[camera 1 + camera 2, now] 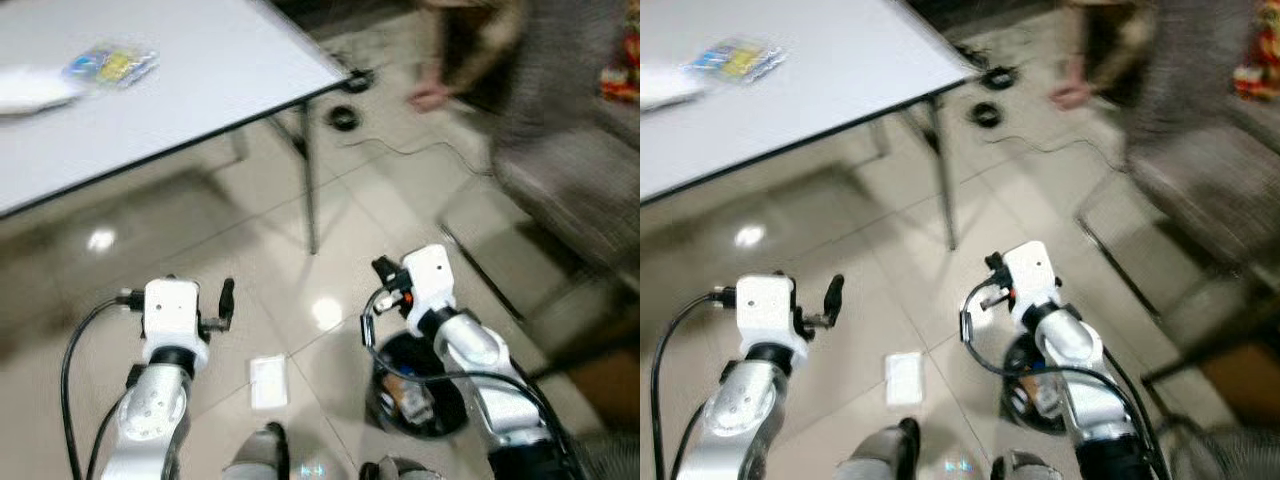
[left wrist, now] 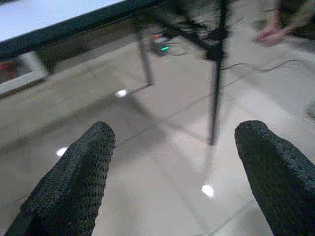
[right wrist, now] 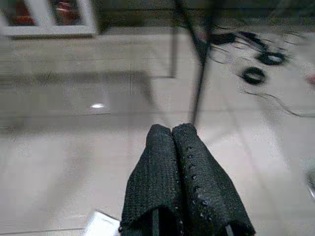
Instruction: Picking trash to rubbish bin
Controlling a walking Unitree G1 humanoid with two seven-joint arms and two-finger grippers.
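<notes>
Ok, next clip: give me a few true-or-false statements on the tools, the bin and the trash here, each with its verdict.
1. The left tool is open. True.
2. The right tool is open and holds a wrapper. False: its fingers are pressed together with nothing between them.
3. A white piece of trash lies on the floor between the arms. True.
4. The black rubbish bin stands on the table. False: it sits on the floor under the right arm.
5. A colourful packet lies on the white table. True.

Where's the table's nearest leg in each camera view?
Left eye view: table leg, upper centre.
Right eye view: upper centre.
Left wrist view: dark post beyond the open left gripper.
Right wrist view: dark post beyond the shut right gripper.
Landmark: black cable coil on floor beyond it.
</notes>
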